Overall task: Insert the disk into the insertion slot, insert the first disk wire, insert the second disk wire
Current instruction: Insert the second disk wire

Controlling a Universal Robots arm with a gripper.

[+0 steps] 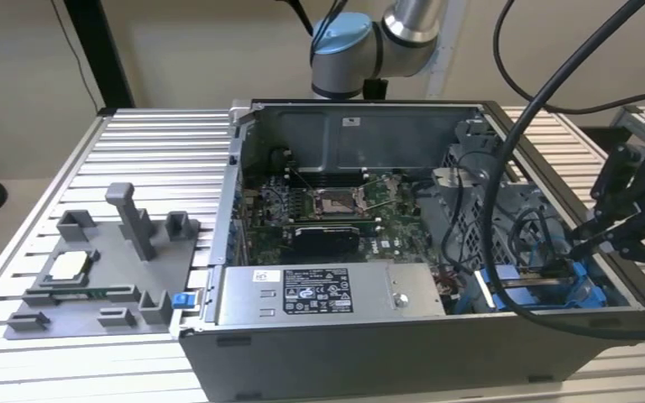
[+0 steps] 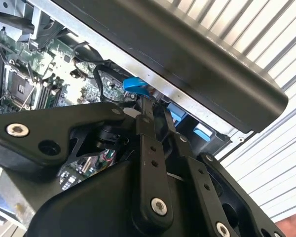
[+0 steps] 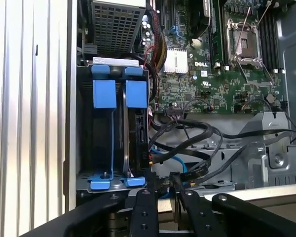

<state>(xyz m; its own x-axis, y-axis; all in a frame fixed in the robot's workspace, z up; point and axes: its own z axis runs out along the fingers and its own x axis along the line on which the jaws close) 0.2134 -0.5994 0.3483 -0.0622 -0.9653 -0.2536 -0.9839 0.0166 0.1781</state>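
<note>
With the disk already seated on edge inside the insertion slot, the end effector hovers just beside that slot, seemingly clenched on the blue disk wire, a light, floppy lead best pinched at its stiff plug.

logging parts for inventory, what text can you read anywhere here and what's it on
Little can be quoted.
Black-and-white sticker on the grey box: print too small to read.
White sticker on the case wall: too small.
White lettering on the motherboard: "DELL".
</note>
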